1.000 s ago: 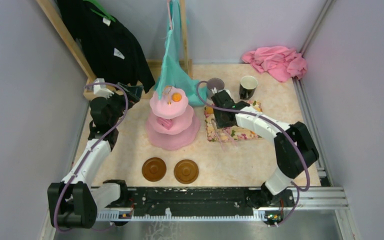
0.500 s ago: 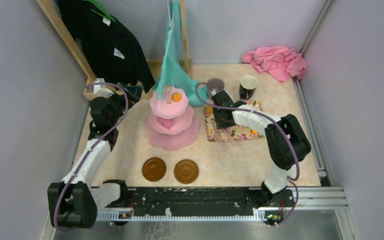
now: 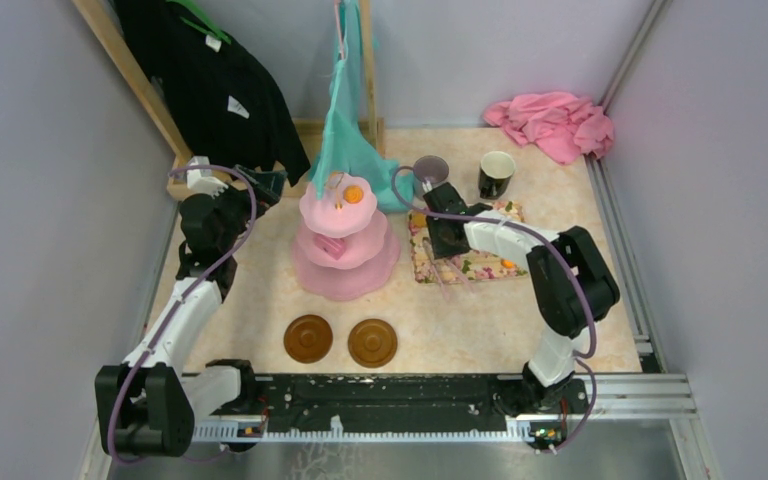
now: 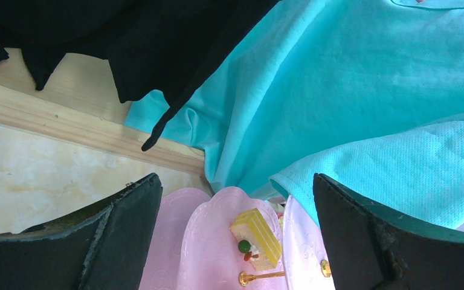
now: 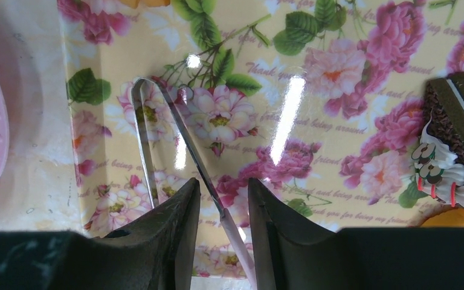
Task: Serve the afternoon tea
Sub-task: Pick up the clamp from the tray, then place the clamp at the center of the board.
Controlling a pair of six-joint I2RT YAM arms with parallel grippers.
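Discs point(image 3: 308, 338) number two, mugs point(image 3: 496, 173) two, stand point(image 3: 345, 285) one.

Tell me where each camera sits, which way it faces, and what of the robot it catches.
Top external: fixed above and behind, looking down on the table; left arm and right arm show, bases at the bottom.
Left wrist: on the left arm, looking past the wide-open left gripper at the pink stand and teal fabric.
Right wrist: on the right arm, looking down on the floral tray; the right gripper straddles one leg of the metal tongs.
Shared: top external and left wrist both show the pink stand.
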